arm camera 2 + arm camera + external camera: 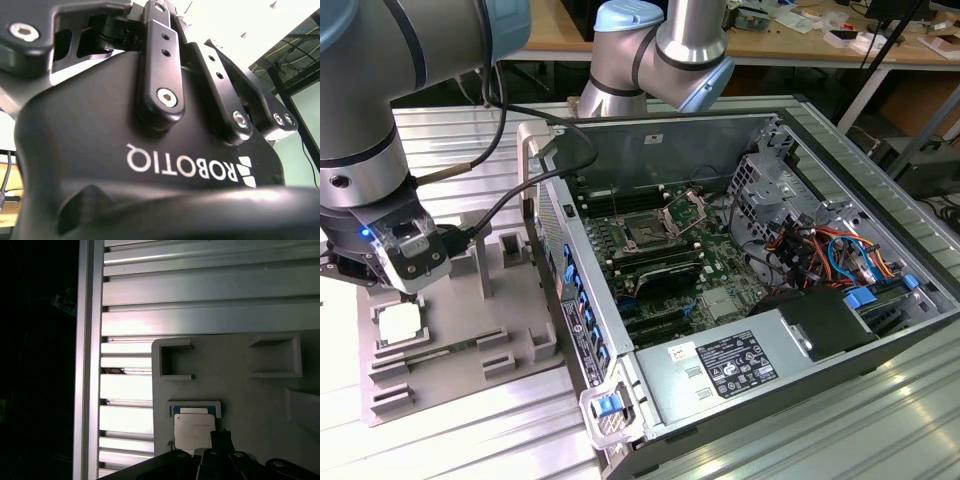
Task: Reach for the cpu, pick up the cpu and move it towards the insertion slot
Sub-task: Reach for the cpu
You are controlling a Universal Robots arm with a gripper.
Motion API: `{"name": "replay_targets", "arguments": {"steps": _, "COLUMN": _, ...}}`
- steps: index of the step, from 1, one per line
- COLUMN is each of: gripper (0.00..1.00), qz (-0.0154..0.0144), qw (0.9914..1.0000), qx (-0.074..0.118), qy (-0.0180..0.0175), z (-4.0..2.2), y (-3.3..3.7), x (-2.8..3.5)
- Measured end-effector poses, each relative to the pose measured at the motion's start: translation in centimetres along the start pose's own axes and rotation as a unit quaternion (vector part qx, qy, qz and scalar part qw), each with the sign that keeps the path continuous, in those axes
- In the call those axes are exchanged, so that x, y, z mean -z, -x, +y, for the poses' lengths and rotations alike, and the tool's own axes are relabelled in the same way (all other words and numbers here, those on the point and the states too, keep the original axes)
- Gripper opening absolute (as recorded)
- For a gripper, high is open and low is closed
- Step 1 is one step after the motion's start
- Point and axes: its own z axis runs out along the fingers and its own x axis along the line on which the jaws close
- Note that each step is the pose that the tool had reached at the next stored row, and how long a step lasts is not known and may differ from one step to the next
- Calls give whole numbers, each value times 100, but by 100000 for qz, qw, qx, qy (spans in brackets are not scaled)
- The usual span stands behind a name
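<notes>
Gripper (410, 285) hovers just above cpu (194, 427); it stands shut, empty. Cpu lies flat in grey tray (440, 385) pocket, well apart from insertion slot (650, 232). Reach wants square centring, straight descent, grip on opposite edges, chip level.

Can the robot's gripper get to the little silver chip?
Probably yes: the gripper hangs close above the cpu, which lies uncovered on its grey tray, with nothing between them.

A robotics lab: open computer case (660, 155), cluttered workbench (560, 30) behind.
</notes>
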Motion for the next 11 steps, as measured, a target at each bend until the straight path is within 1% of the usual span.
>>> {"name": "replay_targets", "arguments": {"steps": 11, "gripper": 11, "qz": -2, "qw": 100000, "qx": 5, "qy": 3, "z": -4, "y": -21, "x": -29}}
